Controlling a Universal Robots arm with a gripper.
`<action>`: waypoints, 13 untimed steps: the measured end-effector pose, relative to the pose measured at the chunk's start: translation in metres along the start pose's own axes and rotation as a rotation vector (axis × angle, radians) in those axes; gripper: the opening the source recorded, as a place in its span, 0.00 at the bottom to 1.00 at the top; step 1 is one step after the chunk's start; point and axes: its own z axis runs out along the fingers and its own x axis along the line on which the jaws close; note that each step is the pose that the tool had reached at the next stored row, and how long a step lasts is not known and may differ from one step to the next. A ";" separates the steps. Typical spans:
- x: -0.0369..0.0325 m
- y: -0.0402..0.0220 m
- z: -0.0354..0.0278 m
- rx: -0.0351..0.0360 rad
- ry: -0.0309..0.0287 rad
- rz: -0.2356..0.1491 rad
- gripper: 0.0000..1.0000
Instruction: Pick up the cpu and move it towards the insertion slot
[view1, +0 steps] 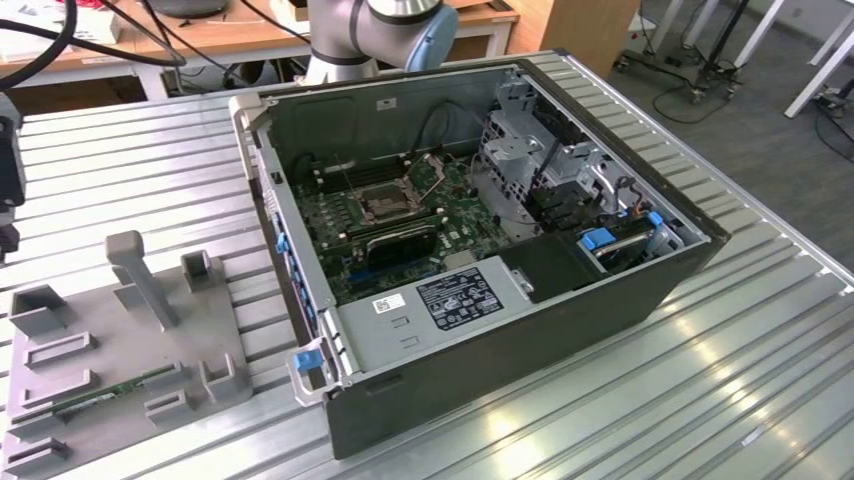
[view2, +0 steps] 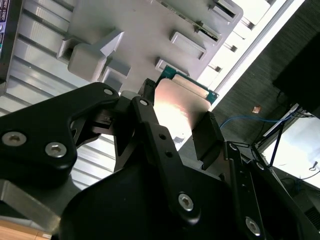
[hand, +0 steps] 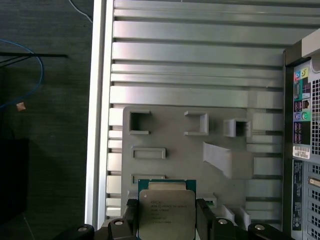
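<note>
Fingers (hand: 204, 217) of the gripper (hand: 167, 204) are pressing on two opposite edges of the cpu (hand: 166, 216), so the gripper is holding the chip clamped between them. The chip's silvery top is facing the camera of the first wrist view, and its thin green rim is showing along the far edge. In the second wrist view the cpu (view2: 181, 107) is sitting between the black fingers (view2: 207, 132) with its pale face catching the light.

The chip is hanging over one edge of the grey fixture plate (hand: 172, 135), which is lying on the slatted metal table (hand: 200, 50). Whether it is touching the plate I cannot tell. The plate is carrying several raised rectangular pockets (hand: 139, 122).

In the exterior view a long green memory stick (view1: 118, 388) is lying in one of the holders on the plate (view1: 80, 310). Beside the plate, towards the exterior view's right, the open computer case (view1: 561, 350) is resting on its side on the table. Inside it the motherboard (view1: 327, 215) is lying flat on the floor of the case. The insertion slot (view1: 383, 205) is sitting on the board, a silver frame around a dark centre, well apart from the plate.

A silver power supply (view1: 427, 305) is occupying the near end of the case. A metal drive cage (view1: 527, 150) is standing along the side on the exterior view's right.
</note>
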 end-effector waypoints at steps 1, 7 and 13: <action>-0.0011 0.0000 0.0000 0.0001 0.0000 0.000 0.55; -0.0086 -0.0001 0.0000 0.0000 -0.0001 0.000 0.55; -0.0172 -0.0003 -0.0001 0.0001 0.0000 0.000 0.55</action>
